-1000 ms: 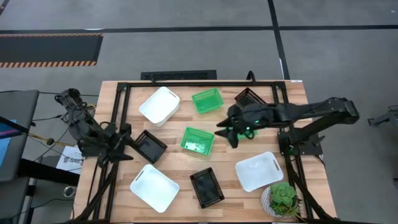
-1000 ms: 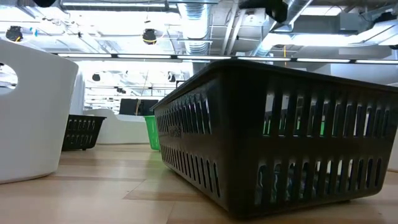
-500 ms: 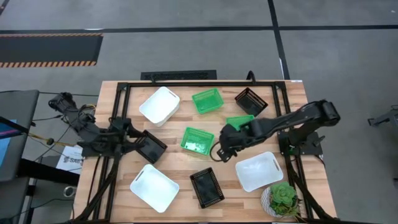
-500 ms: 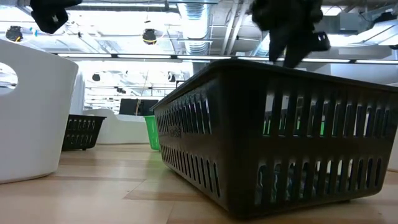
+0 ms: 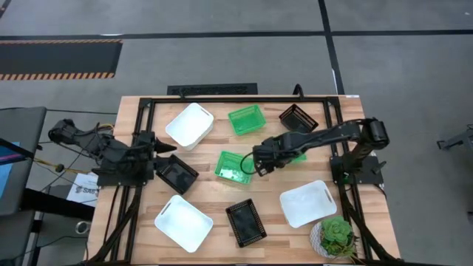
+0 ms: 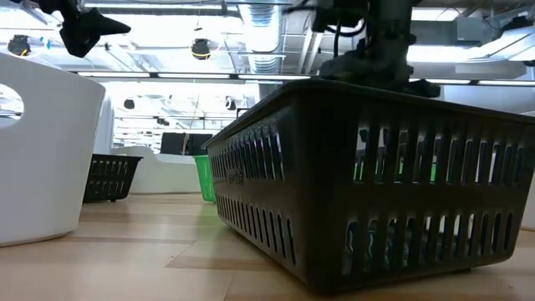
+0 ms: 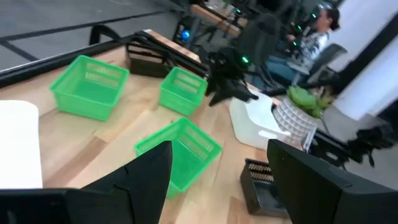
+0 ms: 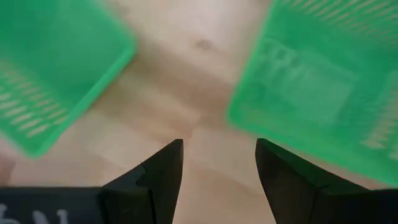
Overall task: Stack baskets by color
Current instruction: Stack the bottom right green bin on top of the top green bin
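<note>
high view | right gripper (image 5: 251, 167) spread, empty, just beside middle green basket (image 5: 233, 166), on its right edge | left gripper (image 5: 164, 151) spread, over black basket (image 5: 178, 174) | right arm nearer green

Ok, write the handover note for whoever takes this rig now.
Left gripper: open, empty, beside the left black basket.
Right gripper: open, empty, at the middle green basket.
Other greens: rear green basket; third green basket, partly under the right arm.
Other blacks: rear black basket, front black basket.
Whites: rear white basket, front-left white basket, front-right white basket.
Done: nothing stacked.
Left: all three colour stacks.
</note>
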You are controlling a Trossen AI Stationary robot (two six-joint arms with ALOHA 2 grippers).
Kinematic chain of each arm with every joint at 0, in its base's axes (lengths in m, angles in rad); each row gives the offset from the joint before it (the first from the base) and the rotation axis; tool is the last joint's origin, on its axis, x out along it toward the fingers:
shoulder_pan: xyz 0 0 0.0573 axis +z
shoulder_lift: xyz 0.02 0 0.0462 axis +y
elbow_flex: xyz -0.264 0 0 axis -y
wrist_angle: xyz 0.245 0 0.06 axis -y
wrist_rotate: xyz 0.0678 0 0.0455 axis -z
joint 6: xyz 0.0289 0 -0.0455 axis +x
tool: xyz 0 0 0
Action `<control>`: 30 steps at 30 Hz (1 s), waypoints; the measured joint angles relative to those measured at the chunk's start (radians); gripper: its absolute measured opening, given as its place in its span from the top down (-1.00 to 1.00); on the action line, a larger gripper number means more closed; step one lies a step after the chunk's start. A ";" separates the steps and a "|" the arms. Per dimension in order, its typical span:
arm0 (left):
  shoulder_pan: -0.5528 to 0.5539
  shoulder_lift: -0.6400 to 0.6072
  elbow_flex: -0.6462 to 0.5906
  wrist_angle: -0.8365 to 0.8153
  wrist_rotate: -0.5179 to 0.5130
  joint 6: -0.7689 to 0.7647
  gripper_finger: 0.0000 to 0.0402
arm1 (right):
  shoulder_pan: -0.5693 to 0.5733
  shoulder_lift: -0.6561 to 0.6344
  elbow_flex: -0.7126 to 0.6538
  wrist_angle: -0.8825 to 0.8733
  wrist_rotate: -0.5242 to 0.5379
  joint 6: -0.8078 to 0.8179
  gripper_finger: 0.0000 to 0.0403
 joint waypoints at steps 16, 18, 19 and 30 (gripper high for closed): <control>0.092 0.011 0.000 -0.037 0.103 0.057 -0.26 | -0.130 0.134 -0.001 0.045 0.051 -0.085 -0.10; 0.092 0.011 0.000 -0.040 0.101 0.056 -0.26 | -0.135 0.155 -0.001 0.052 0.057 -0.084 -0.06; 0.092 0.012 0.000 -0.046 0.102 0.056 -0.26 | -0.138 0.166 -0.002 0.044 0.053 -0.083 -0.01; 0.092 0.019 0.000 -0.045 0.096 0.054 -0.26 | -0.134 0.216 -0.001 0.053 0.033 -0.074 0.93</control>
